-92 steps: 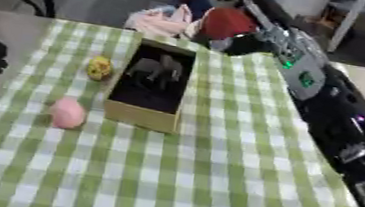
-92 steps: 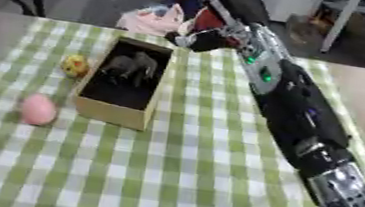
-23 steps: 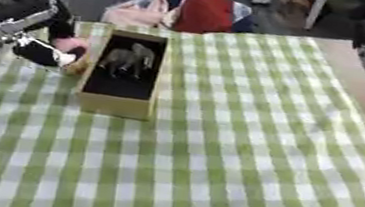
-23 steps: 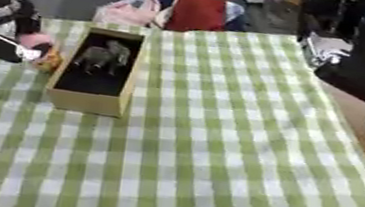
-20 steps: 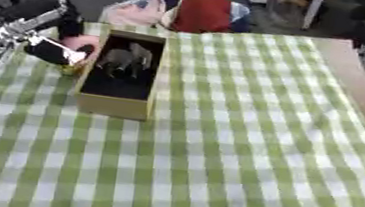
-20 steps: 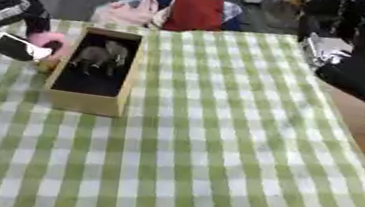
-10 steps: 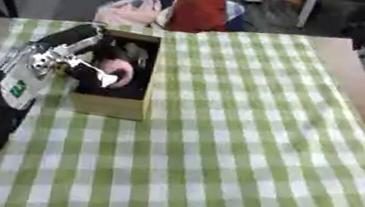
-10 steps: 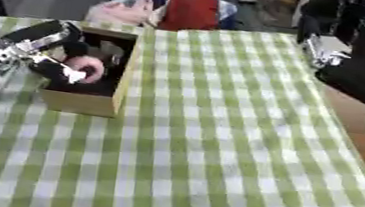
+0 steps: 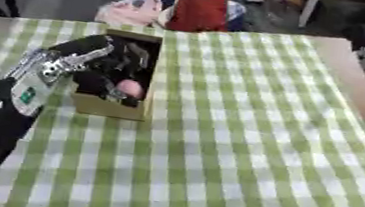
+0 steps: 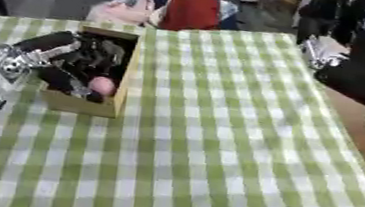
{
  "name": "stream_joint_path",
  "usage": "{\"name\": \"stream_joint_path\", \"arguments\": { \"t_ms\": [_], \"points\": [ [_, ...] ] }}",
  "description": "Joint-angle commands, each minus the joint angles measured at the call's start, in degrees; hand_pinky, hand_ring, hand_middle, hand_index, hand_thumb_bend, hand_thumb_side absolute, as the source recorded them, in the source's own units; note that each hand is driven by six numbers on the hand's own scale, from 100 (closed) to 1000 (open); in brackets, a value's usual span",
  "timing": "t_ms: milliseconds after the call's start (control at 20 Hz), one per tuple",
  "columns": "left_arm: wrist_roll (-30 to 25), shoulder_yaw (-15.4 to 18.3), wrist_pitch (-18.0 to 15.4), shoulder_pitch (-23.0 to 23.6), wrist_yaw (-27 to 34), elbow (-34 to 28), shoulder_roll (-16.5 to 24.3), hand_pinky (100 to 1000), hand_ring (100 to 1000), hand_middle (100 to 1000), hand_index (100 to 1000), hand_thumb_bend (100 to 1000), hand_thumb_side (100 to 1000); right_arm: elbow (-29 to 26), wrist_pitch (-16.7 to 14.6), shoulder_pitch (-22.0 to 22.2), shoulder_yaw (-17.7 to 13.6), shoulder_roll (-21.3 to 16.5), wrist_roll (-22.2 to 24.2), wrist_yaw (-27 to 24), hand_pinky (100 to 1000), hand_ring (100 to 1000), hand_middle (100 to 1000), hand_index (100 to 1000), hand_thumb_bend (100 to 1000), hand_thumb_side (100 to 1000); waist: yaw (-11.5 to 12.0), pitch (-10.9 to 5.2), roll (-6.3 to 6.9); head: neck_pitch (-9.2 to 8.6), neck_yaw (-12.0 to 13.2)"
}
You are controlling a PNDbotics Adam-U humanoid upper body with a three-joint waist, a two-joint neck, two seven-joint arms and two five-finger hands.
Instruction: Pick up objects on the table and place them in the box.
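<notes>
Green-and-white checked cloth [image 9: 244,134] covers the table; its near and right parts carry nothing loose. At the left, the robot's black-and-silver left arm rises from the near corner and ends in the left hand [image 9: 107,65], which reaches down into the open tan cardboard box [image 9: 113,109]. A small pink rounded object [image 9: 130,88] sits at the fingertips, inside the box near its front wall. Judged step: placing, with the object at or near the box floor. Whether the fingers pinch it or have let go cannot be told, since dark hand and dark box interior merge. The next move appears to call for opening the fingers and lifting the hand straight up, clear of the box walls. A grey elephant figure in the box is partly hidden behind the hand. The right hand [image 10: 321,48] hangs at the far right edge, off the cloth; its fingers are not readable. Beyond the table's far edge lie a red bundle [image 9: 196,12] and pale pink fabric [image 9: 129,13], unidentified.
</notes>
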Motion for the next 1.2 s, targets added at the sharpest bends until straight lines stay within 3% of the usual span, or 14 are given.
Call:
{"name": "stream_joint_path", "arguments": {
  "t_ms": [50, 200, 300, 400, 550, 700, 750, 800, 900, 1200],
  "points": [
    [2.5, 1.1, 0.8, -0.5, 0.3, -5.5, 3.2, 768, 753, 756, 822, 1000, 724, -0.1, -0.2, -0.5, -0.5, -0.9, 0.1, -0.2, 709, 785, 665, 925, 136, 364, 0.2, -0.88, -0.16, -0.58, -0.2],
    [5.6, 3.4, 4.0, 0.1, 3.9, -11.6, 6.1, 730, 697, 707, 797, 920, 701, 0.1, -0.2, -0.3, -0.4, -1.0, 0.3, 0.0, 710, 785, 665, 925, 133, 368, 0.7, -0.97, -0.16, -0.48, -0.5],
    [7.7, 5.2, 7.0, 0.5, 6.0, -14.1, 8.0, 706, 667, 676, 772, 784, 669, 0.2, -0.2, -0.2, -0.4, -1.0, 0.3, 0.0, 710, 785, 665, 925, 132, 369, 1.0, -1.05, -0.16, -0.43, -0.6],
    [9.9, 7.0, 9.9, 0.9, 7.0, -14.7, 10.0, 703, 666, 674, 766, 738, 620, 0.2, -0.3, -0.2, -0.4, -1.0, 0.4, 0.1, 710, 785, 664, 924, 130, 370, 1.1, -1.13, -0.13, -0.5, -0.7],
    [10.9, 8.5, 11.5, 1.3, 5.5, -12.2, 12.6, 704, 671, 680, 762, 639, 540, 0.4, -0.3, -0.1, -0.4, -1.1, 0.5, 0.2, 710, 785, 664, 924, 128, 371, 1.2, -1.23, -0.11, -0.6, -0.7],
    [10.5, 9.7, 10.3, 1.0, 1.7, -6.9, 14.1, 703, 670, 676, 753, 536, 419, 0.4, -0.4, 0.0, -0.4, -1.1, 0.6, 0.1, 711, 786, 664, 924, 125, 372, 1.2, -1.29, -0.16, -0.56, -0.8],
    [10.5, 10.1, 9.6, 0.8, 0.4, -5.1, 14.3, 703, 670, 676, 753, 536, 419, 0.4, -0.4, 0.0, -0.4, -1.1, 0.6, 0.1, 711, 786, 664, 924, 125, 372, 1.2, -1.31, -0.19, -0.56, -0.8],
    [10.4, 10.3, 9.0, 0.6, -0.8, -3.1, 14.4, 697, 659, 662, 742, 483, 349, 0.3, -0.5, 0.1, -0.3, -1.1, 0.7, 0.1, 711, 787, 664, 925, 124, 373, 1.1, -1.31, -0.24, -0.56, -0.8],
    [10.3, 10.8, 7.5, 0.2, -2.5, 0.7, 14.2, 692, 647, 649, 732, 464, 298, 0.3, -0.5, 0.1, -0.2, -1.0, 0.8, 0.1, 711, 787, 664, 925, 122, 374, 1.0, -1.33, -0.27, -0.56, -0.7],
    [10.9, 11.2, 4.2, -1.1, -7.4, 9.0, 12.7, 676, 622, 620, 712, 470, 288, 0.2, -0.5, -0.1, 0.1, -1.0, 1.1, 0.0, 711, 787, 665, 925, 112, 381, 0.1, -1.17, -0.26, -0.57, -0.3]
  ]
}}
